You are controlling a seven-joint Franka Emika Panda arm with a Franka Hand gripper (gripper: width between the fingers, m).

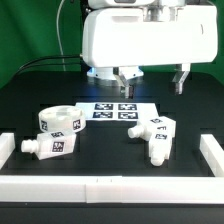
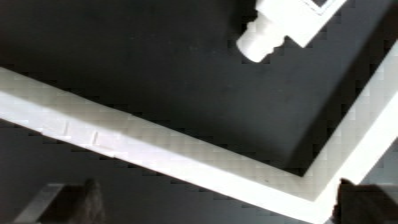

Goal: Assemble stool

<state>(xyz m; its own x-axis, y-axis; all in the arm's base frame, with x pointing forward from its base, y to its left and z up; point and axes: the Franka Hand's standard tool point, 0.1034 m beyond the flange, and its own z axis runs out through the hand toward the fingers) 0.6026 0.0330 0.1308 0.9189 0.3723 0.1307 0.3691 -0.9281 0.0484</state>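
The robot's two-finger gripper (image 1: 152, 82) hangs above the front right corner of the matte black worktop (image 1: 100, 162). Its dark fingers (image 1: 181, 80) are spread wide and hold nothing; the wrist view shows only bare surface and white border rail between them.

The small white plastic stool is not yet joined. Its round disc seat (image 1: 58, 119) lies toward the worktop's edge on the exterior view's left. A stubby, blocky white first leg (image 1: 46, 146) lies on its side just in front of the seat and seems to touch it. A second leg (image 1: 156, 127) and a third leg (image 1: 158, 151) lie close together toward the exterior view's right. The thin flat white marker board (image 1: 114, 110) sits between the two groups, near the rear edge. Long white border rails (image 1: 110, 184) line the front and side edges.

The likeliest trouble is crowding. Closing on either of the paired legs could nudge its neighbour out of place or toward the rail. Lifting the first leg could drag the seat. A leg gripped off-centre may also tilt and miss its socket.

The black-and-white square tags carry patterns only, and no brand or readable writing shows.
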